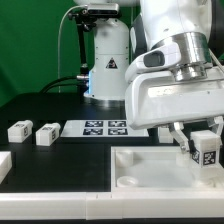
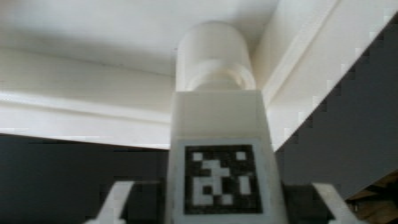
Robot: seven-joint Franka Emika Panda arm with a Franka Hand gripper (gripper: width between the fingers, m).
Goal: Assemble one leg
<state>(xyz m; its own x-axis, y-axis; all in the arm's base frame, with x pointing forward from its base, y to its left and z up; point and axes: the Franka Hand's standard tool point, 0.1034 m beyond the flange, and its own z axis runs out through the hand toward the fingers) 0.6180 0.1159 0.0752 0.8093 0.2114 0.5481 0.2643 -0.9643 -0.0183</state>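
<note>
My gripper (image 1: 203, 146) is shut on a white leg (image 1: 206, 150) with a black-and-white tag, holding it upright just above the near right corner of the white tabletop (image 1: 150, 172). In the wrist view the leg (image 2: 221, 120) runs straight out from between the fingers (image 2: 125, 200), its rounded end close to the tabletop's raised rim (image 2: 107, 70). Two more legs (image 1: 19, 130) (image 1: 46, 134) lie on the black table at the exterior view's left.
The marker board (image 1: 104, 128) lies flat behind the tabletop. A white part (image 1: 4, 166) sits at the exterior view's left edge. The robot base (image 1: 105, 60) stands at the back before a green backdrop.
</note>
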